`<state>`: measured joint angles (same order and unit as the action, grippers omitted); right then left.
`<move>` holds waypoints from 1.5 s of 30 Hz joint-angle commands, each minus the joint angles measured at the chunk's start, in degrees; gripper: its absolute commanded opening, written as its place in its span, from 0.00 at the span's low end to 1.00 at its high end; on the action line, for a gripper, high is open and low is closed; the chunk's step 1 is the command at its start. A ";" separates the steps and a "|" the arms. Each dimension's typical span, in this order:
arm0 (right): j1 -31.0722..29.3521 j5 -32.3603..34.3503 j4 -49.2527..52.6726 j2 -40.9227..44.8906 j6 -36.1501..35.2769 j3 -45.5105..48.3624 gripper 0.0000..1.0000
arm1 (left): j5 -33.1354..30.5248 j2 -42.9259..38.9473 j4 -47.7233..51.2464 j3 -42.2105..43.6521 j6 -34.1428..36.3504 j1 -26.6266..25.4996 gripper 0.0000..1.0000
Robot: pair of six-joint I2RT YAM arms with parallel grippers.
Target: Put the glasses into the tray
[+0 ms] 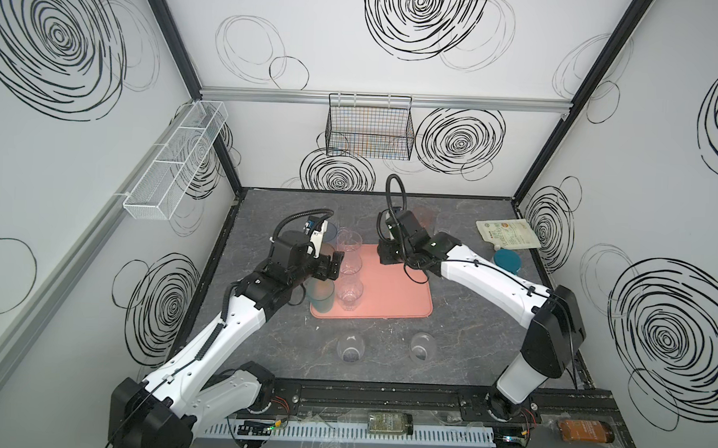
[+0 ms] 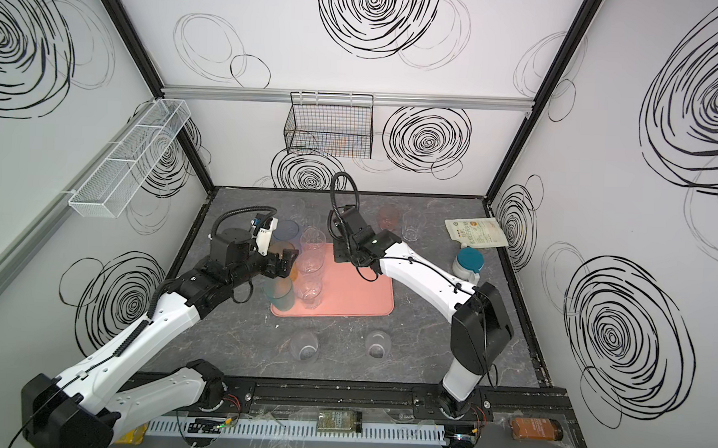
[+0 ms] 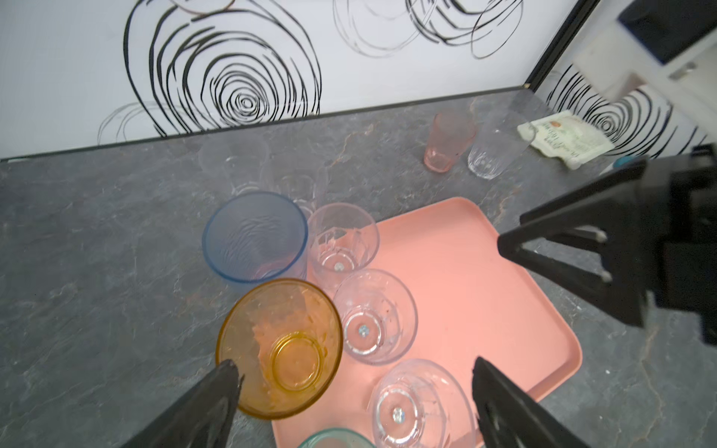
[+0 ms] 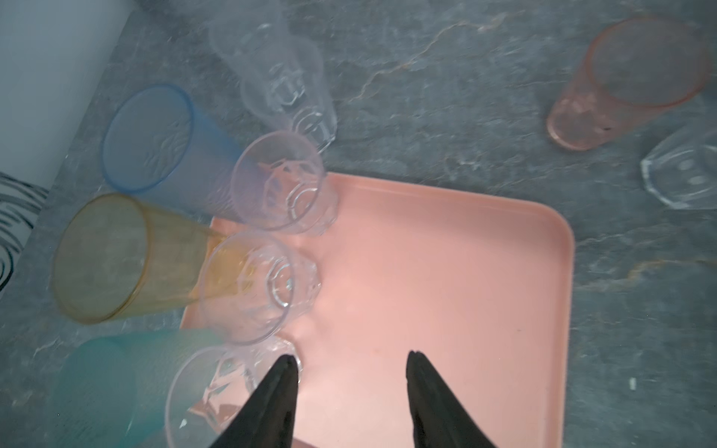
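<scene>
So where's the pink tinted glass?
In a top view, the pink tinted glass stands behind the salmon plastic tray, right of centre, beside a clear glass.

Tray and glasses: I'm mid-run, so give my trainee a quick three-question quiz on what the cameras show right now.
1. True or false: the pink glass stands in the tray.
2. What does the right pincer hold? A) a clear glass B) nothing, its jaws are apart over bare tray C) the amber glass
3. How many clear glasses stand on the table on the robot's side of the tray?

Key: 1 false, it stands on the table beyond the tray; 2 B; 3 two.
</scene>
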<state>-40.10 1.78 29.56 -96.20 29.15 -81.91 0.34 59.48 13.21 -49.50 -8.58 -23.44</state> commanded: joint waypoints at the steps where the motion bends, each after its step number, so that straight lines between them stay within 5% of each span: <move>1: 4.28 1.33 -1.13 0.90 -1.39 -0.44 0.50 | 3.96 1.33 -9.31 -2.61 -1.68 0.77 0.96; 4: 9.28 2.84 -4.28 1.52 -2.08 0.07 0.50 | 13.94 3.34 -10.89 -4.43 -2.53 1.56 0.96; 7: 14.20 6.42 -8.73 2.23 -3.90 1.91 0.50 | 17.32 4.55 -14.85 -3.87 -4.32 1.22 0.96; 19: 28.58 4.99 -9.81 -7.01 -0.95 -2.41 0.49 | -2.39 27.39 -6.09 -21.89 10.32 -12.79 0.96; 31: 36.14 -4.62 -5.48 -17.08 2.71 -8.48 0.39 | 2.96 58.55 10.20 -51.38 12.81 -18.40 0.96; 45: 37.07 -6.52 -6.60 -22.19 2.50 -9.27 0.29 | -1.30 62.38 8.79 -47.69 13.86 -21.29 0.96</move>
<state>-3.22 -4.47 22.44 -116.81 31.18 -89.97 0.19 122.30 22.81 -98.70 4.10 -44.66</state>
